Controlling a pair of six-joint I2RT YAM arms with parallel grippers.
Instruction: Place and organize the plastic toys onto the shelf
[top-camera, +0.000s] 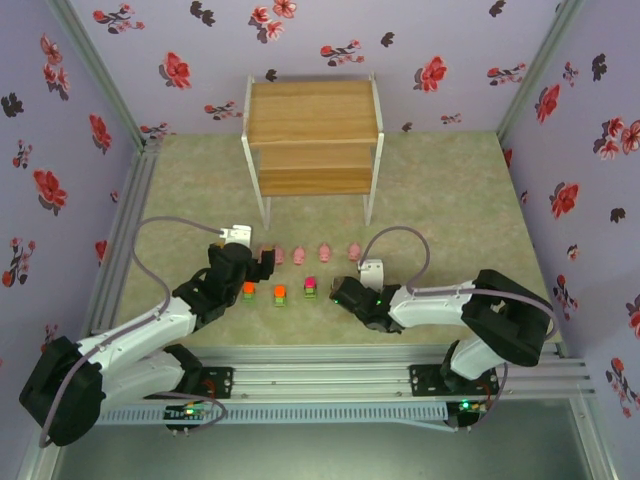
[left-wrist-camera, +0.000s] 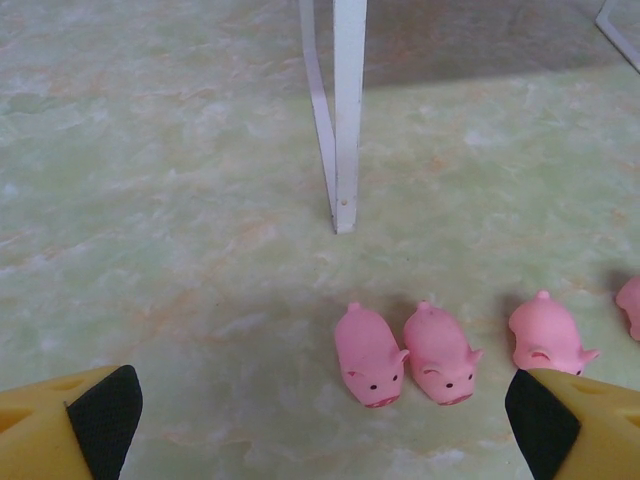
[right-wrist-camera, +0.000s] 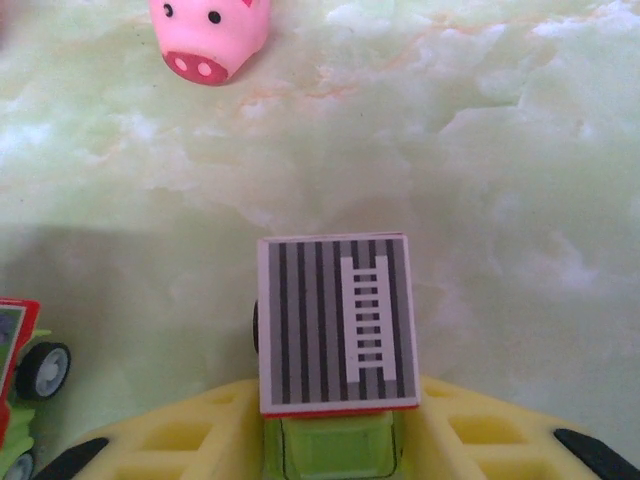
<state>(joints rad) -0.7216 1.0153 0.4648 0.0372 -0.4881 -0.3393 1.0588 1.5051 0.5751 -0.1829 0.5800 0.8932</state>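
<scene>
Left hand spread wide, open surface before the shelf leg. Right hand flanks the grey-topped truck; perhaps clamped, cannot tell.

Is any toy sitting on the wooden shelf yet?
No, both wooden boards of the shelf lie bare, and the pink pigs stand on the table in front of it.

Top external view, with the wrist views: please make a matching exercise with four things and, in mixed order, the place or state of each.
Things:
1. shelf
2. grey-topped toy
3. pink pigs
4. left gripper

Places or states:
A. open, holding nothing
B. inside the right gripper
C. at the far side of the table, no toys on it
D. in a row in front of the shelf

Pairs: 1-C, 2-B, 3-D, 4-A.
</scene>
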